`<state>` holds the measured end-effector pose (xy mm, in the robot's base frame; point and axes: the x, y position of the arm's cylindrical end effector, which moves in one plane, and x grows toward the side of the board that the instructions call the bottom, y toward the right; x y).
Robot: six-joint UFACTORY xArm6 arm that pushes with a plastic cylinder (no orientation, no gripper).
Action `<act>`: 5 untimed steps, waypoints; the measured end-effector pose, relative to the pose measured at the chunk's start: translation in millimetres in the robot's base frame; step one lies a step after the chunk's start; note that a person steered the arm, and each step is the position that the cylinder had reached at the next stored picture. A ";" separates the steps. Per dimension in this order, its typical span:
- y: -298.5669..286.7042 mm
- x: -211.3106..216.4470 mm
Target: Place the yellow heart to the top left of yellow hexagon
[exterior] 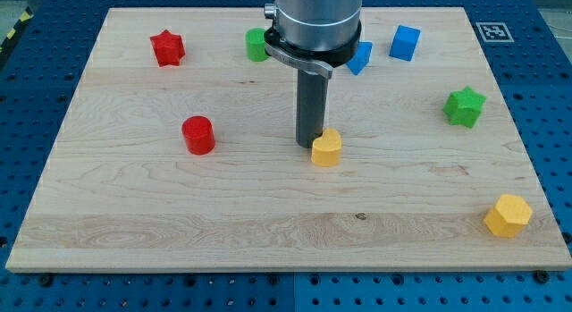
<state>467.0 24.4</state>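
Note:
The yellow heart (327, 148) lies near the middle of the wooden board (134, 205). My tip (309, 145) stands just to the heart's left, touching or nearly touching its upper left side. The yellow hexagon (508, 215) sits far off at the board's bottom right corner. The arm's grey body hangs over the board's top middle.
A red star (167, 48) is at the top left and a red cylinder (198, 135) at the left middle. A green block (256, 45) and a blue block (361, 57) are partly hidden by the arm. A blue cube (405, 42) and a green star (465, 106) are at the right.

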 end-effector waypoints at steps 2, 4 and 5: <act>-1.5 22.2; 36.3 23.6; 58.8 31.1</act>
<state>498.1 83.1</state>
